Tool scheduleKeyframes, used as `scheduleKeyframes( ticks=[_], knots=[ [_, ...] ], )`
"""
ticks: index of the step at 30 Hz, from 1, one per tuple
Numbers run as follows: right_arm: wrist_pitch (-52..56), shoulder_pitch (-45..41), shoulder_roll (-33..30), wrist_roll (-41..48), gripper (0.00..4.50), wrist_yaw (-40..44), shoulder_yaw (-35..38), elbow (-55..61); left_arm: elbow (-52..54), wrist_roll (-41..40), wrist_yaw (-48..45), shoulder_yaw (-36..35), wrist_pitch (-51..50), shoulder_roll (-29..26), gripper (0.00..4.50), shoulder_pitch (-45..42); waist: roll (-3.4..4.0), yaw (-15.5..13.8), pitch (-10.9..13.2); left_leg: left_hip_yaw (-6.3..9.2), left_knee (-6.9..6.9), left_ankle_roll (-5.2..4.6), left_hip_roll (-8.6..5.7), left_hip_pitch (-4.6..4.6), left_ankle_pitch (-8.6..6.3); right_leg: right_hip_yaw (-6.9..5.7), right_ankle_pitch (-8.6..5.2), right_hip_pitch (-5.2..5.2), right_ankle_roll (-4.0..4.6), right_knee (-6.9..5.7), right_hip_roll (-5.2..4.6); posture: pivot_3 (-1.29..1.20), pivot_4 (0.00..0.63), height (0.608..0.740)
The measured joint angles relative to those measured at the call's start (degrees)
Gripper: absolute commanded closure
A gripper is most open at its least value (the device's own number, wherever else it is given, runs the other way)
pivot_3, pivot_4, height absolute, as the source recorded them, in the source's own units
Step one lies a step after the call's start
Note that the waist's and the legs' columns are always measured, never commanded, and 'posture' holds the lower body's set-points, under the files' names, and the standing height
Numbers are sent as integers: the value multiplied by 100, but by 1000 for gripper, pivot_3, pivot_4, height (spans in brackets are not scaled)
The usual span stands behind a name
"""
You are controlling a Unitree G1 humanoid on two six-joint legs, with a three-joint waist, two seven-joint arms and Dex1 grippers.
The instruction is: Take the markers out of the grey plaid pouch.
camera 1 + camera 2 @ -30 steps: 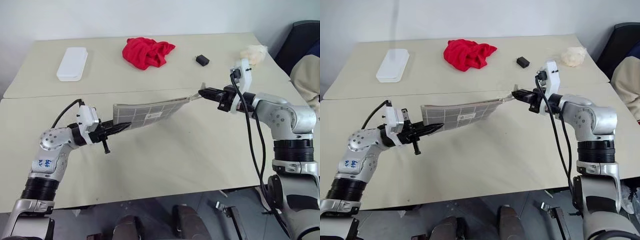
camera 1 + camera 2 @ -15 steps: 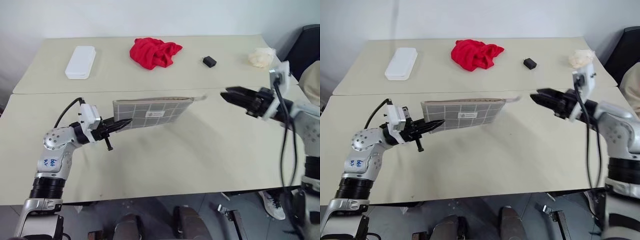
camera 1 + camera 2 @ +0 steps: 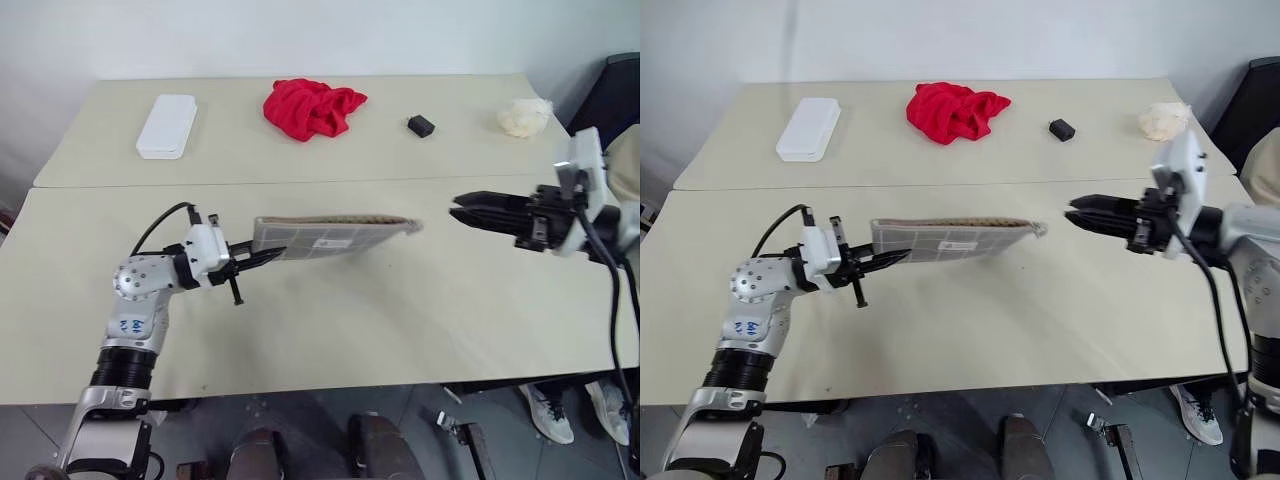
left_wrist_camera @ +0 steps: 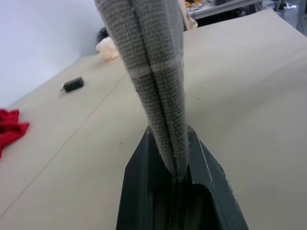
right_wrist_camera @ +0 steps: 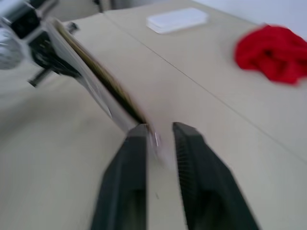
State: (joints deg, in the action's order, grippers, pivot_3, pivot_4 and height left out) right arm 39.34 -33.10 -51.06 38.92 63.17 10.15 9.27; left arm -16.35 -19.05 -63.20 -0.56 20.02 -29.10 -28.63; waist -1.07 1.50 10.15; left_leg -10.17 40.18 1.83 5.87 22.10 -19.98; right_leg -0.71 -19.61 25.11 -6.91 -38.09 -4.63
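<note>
The left gripper (image 3: 262,258) has its jaws shut on the pouch's (image 3: 330,235) left end, above the counter (image 3: 400,320). The right gripper (image 3: 465,212), empty, looks nearly shut. Soft, floppy pouch; grab its right end.

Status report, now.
Left gripper shut on pouch, held above table. Right gripper nearly shut, empty, apart from pouch's zipper end. No markers seen. Nothing in the way.

- Pouch (image 5: 96,84): far end blurred in the right wrist view.
- Pouch contents: hidden; markers cannot be told.
- Black block (image 3: 421,125): too small to identify.
</note>
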Motion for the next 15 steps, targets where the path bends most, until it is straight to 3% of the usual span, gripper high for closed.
scheduleKeyframes(
  ticks=[7,15],
  knots=[
    [689,-971,616,-179,4471,-621,-1048,308,-50,76,-17,127,126,223,4500,-47,0,22,0,1,5,-1,3,3,-1,-2,0,6,0,-12,0,0,150,740],
    [188,-751,679,-708,4471,-508,-1492,252,-84,101,-1,59,138,194,4500,-34,0,6,0,1,5,-5,0,7,-2,-3,2,2,-4,2,-1,0,150,740]
  ],
)
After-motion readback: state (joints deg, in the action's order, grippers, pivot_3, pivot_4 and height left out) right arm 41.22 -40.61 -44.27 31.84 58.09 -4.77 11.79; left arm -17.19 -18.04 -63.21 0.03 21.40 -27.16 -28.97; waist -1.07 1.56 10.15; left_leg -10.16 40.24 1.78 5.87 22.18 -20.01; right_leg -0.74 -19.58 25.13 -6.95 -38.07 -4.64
